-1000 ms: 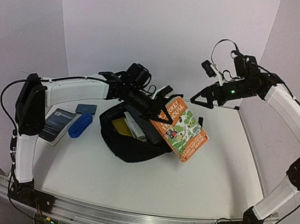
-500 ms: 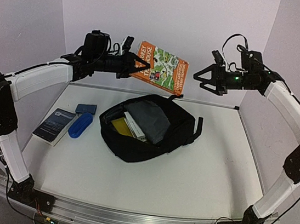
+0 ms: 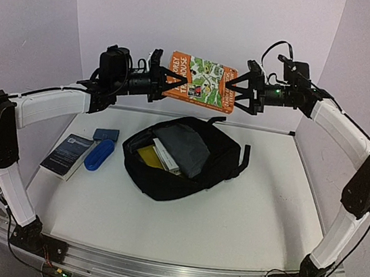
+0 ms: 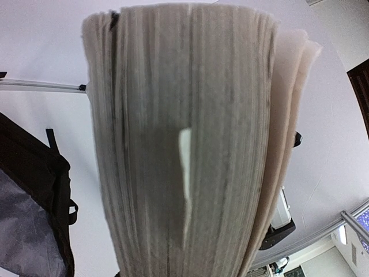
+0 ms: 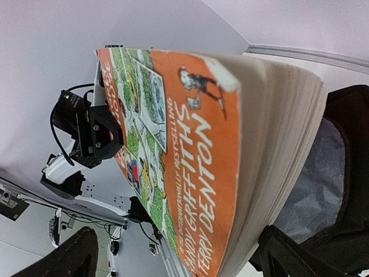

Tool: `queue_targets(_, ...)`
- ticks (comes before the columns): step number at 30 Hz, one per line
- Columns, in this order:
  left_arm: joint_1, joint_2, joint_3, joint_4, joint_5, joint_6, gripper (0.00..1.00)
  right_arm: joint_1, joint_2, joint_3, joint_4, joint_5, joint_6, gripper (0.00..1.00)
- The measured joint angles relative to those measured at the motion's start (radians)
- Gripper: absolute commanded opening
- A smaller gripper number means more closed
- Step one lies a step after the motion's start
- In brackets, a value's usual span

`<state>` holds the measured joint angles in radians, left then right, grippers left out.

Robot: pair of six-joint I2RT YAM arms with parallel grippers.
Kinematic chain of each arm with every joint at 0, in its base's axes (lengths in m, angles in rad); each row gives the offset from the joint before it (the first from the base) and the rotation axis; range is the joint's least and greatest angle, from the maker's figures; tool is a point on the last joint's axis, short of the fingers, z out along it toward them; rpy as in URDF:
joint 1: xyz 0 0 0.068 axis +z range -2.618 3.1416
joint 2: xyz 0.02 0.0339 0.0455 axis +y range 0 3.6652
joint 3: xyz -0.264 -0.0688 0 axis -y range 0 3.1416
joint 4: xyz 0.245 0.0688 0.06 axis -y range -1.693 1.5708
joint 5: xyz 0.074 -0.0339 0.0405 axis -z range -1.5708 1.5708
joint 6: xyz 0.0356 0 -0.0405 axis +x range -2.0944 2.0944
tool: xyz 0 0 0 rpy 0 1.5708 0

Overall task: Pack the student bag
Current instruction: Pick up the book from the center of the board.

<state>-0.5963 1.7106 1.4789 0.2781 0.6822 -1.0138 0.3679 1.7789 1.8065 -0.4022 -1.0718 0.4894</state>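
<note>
From above, the student bag (image 3: 175, 161) lay open on the white worktop (image 3: 264, 210), its grey lining showing, with a yellow item (image 3: 148, 155) and a pale flat thing inside. High above the bag's far side, an orange book (image 3: 202, 83) hung in the air, cover towards the camera. The left hand (image 3: 167, 81) was clamped narrow on the book's edge on the bag's left side. The right hand (image 3: 240, 94) stood wide at the opposite edge, its jaws straddling it. Left of the bag on the worktop lay a blue case (image 3: 99, 154), a small dark blue box (image 3: 106, 133) just behind the case, and a dark booklet (image 3: 68, 154) further from the bag.

From the left wrist, the book's fanned page edges (image 4: 184, 144) filled the middle of the view, and the hand's own fingers were hidden. The bag's black fabric and grey lining (image 4: 29, 219) showed at the lower left, below the book.

From the right wrist, the orange book (image 5: 190, 144) ran away from the camera, cover to the left and pages to the right. The right hand (image 5: 179, 257) had its dark fingers (image 5: 69, 257) spread wide either side of the near edge, the left one clearly apart from the cover. At the far edge the left hand (image 5: 101, 135) gripped the book. The bag (image 5: 346, 173) lay beyond the pages, its grey lining visible.
</note>
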Motion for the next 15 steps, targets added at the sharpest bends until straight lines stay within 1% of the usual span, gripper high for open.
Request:
queue_targets(2, 0.001, -0.012, -0.020, 0.021, -0.007, -0.015, 0.00, 0.003, 0.006, 0.000, 0.021, -0.004, 0.030, 0.98)
queue_targets(4, 0.001, -0.019, -0.022, 0.033, -0.009, -0.023, 0.00, 0.011, 0.011, 0.000, 0.041, -0.003, 0.046, 0.98)
queue_targets(6, 0.001, -0.025, -0.022, 0.037, -0.007, -0.027, 0.00, 0.017, 0.015, 0.000, 0.057, 0.006, 0.055, 0.98)
queue_targets(9, -0.002, -0.036, -0.022, 0.034, 0.005, -0.026, 0.00, 0.022, 0.017, 0.000, 0.069, 0.026, 0.061, 0.93)
queue_targets(15, -0.018, -0.073, -0.022, 0.008, 0.033, -0.016, 0.00, 0.030, 0.018, -0.003, 0.078, 0.051, 0.066, 0.92)
